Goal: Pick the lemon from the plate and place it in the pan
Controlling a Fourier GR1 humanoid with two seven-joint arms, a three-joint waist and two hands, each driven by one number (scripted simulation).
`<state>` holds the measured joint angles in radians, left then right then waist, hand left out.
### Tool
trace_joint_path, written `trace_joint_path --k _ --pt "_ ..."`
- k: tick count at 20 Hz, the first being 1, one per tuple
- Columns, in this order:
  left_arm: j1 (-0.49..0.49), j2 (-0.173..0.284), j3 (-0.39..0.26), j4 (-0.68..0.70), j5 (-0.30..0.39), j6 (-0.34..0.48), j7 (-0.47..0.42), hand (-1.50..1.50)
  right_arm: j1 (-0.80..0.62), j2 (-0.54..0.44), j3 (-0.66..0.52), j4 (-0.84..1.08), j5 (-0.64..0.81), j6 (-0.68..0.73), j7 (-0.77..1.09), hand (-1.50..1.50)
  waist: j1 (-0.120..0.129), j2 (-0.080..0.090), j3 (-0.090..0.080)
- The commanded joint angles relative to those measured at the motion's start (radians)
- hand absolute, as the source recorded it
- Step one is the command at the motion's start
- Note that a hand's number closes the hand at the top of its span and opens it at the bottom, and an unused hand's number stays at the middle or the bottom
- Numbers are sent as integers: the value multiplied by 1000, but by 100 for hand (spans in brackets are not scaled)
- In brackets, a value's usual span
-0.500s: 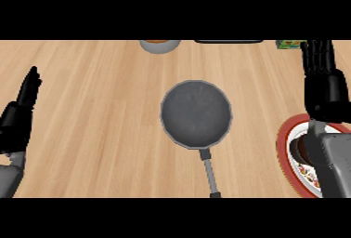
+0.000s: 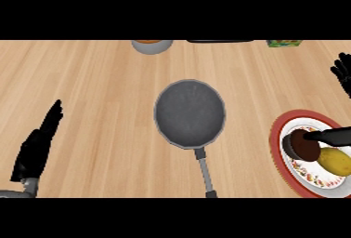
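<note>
The yellow lemon (image 2: 334, 160) lies on a red-rimmed patterned plate (image 2: 281, 139) at the right edge, beside a dark brown round item (image 2: 305, 145). The grey pan (image 2: 190, 114) sits at the counter's middle with nothing in it, its handle (image 2: 205, 174) pointing toward me. My right hand (image 2: 341, 69) shows only partly at the right edge. Its fingers are spread above the plate, and its thumb (image 2: 330, 135) reaches over the plate just above the lemon, holding nothing. My left hand (image 2: 37, 148) rests open at the lower left, fingers straight, far from the pan.
A grey bowl (image 2: 152, 46) with something orange in it stands at the counter's far edge. A dark flat object (image 2: 219, 41) and a green box (image 2: 284, 43) lie to its right. Bare wood surrounds the pan.
My right forearm has shifted off to the right, uncovering the plate, the lemon and the brown item. My left hand sits a little lower and further in.
</note>
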<state>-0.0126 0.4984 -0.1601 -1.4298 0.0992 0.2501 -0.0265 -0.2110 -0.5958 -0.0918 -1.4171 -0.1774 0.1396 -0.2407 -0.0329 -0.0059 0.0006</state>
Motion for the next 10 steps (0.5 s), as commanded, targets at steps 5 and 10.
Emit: trace_joint_path --k 5,10 --pt "83 -42 -63 -80 -8 2 65 0 240 -365 -180 133 78 214 -171 -150 11 2 1" --pt "29 -80 -87 -92 -36 25 119 0 248 -477 -152 185 247 230 -326 -150 29 7 1"
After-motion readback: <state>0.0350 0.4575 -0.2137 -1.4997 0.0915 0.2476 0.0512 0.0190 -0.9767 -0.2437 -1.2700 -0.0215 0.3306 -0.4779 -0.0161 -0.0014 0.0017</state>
